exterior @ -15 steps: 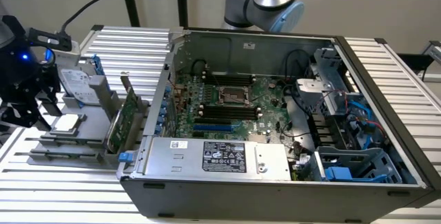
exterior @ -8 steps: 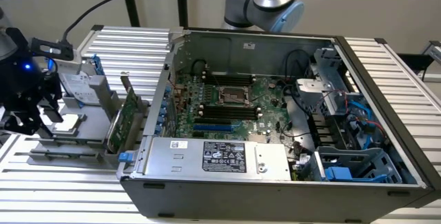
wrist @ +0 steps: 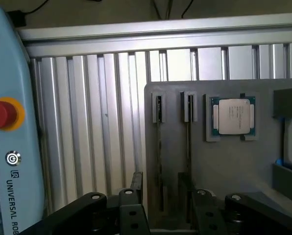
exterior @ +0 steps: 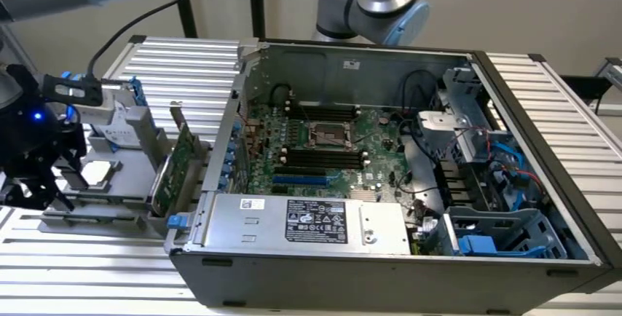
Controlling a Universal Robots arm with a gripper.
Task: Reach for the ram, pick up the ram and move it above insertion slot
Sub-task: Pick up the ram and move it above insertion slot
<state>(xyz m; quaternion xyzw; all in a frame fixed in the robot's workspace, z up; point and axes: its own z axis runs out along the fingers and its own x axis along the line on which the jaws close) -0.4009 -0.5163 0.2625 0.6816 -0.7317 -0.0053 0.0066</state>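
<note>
Two thin rams stand on edge in the grooves of a grey holder [wrist: 234, 166]. One ram [wrist: 158, 161] and the other ram [wrist: 188, 156] show as dark narrow strips. My gripper [wrist: 166, 203] hovers above their near ends, open, with nothing between its black fingers [wrist: 136, 188]. In the exterior view my gripper [exterior: 34, 181] hangs over that holder [exterior: 97, 218] at the far left. The black insertion slots [exterior: 321, 158] lie on the motherboard inside the open computer case [exterior: 389, 265], far off to the exterior view's right.
A processor chip [wrist: 232, 116] sits in the holder beside the rams. A wider green card [exterior: 180, 163] stands between holder and case. A teach pendant [wrist: 9, 161] with a red stop button lies beside the holder on the ribbed aluminium table [wrist: 97, 122].
</note>
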